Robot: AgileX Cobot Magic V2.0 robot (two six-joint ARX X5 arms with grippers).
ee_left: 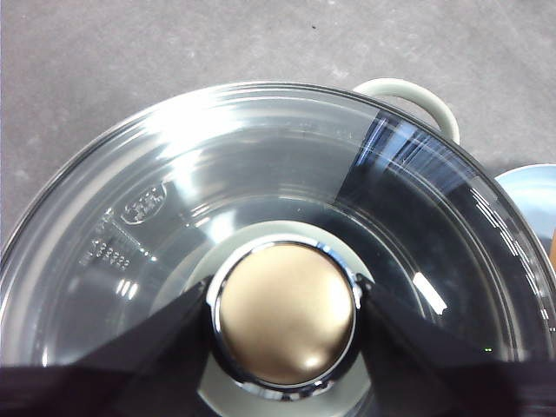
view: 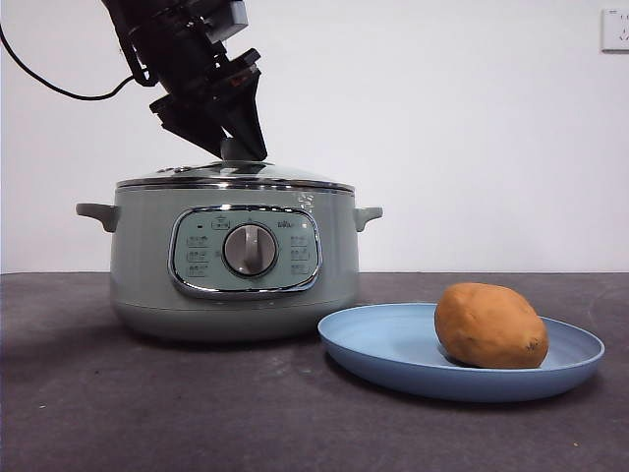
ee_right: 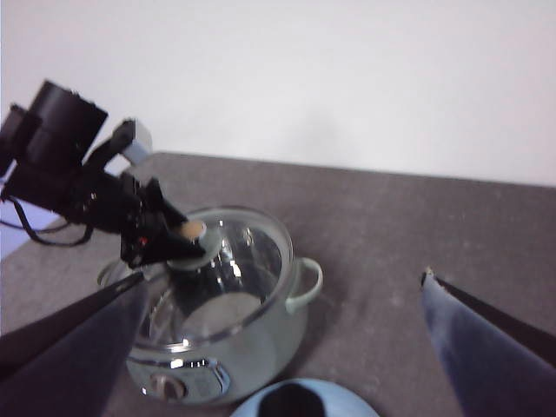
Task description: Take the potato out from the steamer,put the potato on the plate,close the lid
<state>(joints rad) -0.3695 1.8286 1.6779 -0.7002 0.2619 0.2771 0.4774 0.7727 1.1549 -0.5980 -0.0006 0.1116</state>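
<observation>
The pale green steamer [view: 236, 285] stands left of centre with its glass lid [view: 236, 175] resting on its rim. My left gripper [view: 241, 147] comes down from the upper left onto the lid's knob [ee_left: 285, 311]; in the left wrist view a black jaw presses against each side of the knob. The orange-brown potato [view: 489, 324] lies on the light-blue plate [view: 393, 344] to the right of the steamer. My right gripper [ee_right: 284, 275] hangs high above the table, open and holding nothing, looking down on the steamer [ee_right: 261, 339] and the left gripper [ee_right: 174, 248].
A dark grey tabletop [view: 147, 413] runs under everything, with a white wall behind. The steamer's side handle [ee_left: 417, 95] points toward the plate's rim [ee_left: 534, 187]. A black cable [view: 59, 88] trails from the left arm. A wall socket [view: 615, 29] sits at the upper right.
</observation>
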